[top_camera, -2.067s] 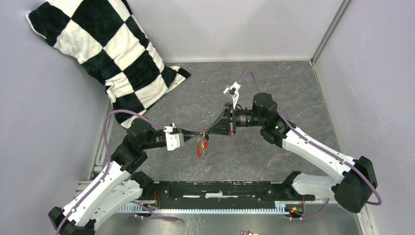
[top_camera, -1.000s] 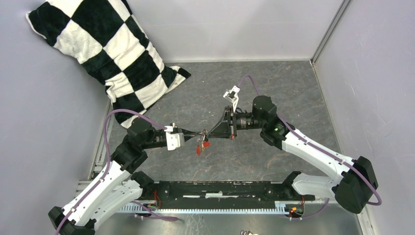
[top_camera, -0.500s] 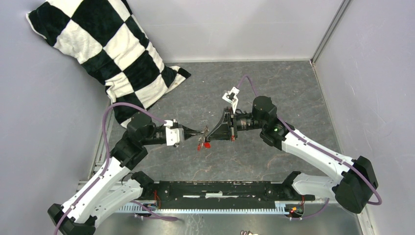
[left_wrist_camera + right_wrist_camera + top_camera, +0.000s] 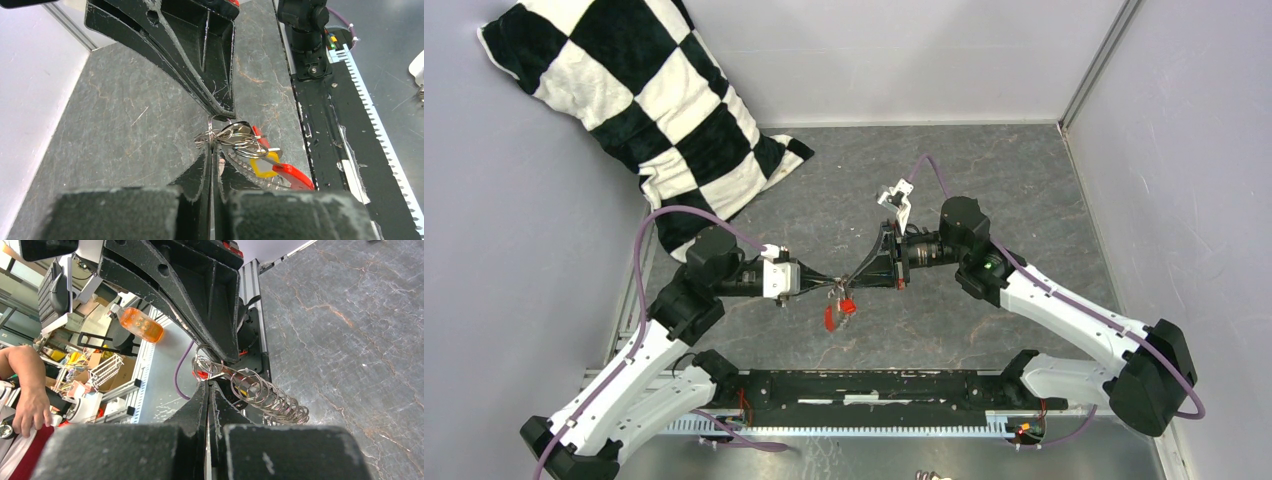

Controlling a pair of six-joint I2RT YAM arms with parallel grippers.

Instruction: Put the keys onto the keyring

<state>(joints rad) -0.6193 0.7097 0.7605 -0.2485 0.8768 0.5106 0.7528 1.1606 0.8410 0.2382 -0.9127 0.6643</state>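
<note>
My left gripper (image 4: 829,281) and right gripper (image 4: 854,279) meet tip to tip above the middle of the table. Both are shut on the keyring (image 4: 227,136), a bunch of thin silvery wire loops. In the left wrist view the left gripper (image 4: 212,150) pinches the loops from below and the right gripper (image 4: 223,114) holds a thin loop from above. A yellow-headed key (image 4: 262,165) and a red-headed key (image 4: 294,176) hang from the loops; they show as a red bunch (image 4: 833,313) from above. In the right wrist view the right gripper (image 4: 208,384) pinches a wire loop (image 4: 204,361). The black-headed key is hidden.
A coil of silvery wire rings (image 4: 277,404) hangs off the bunch. A black-and-white checkered pillow (image 4: 649,110) leans in the far left corner. A black rail (image 4: 874,385) runs along the near edge. Grey walls (image 4: 1184,150) enclose the table.
The left wrist has turned and shifted a little. The two tips have stayed together and moved slightly nearer. The key bunch now hangs lower below them.
</note>
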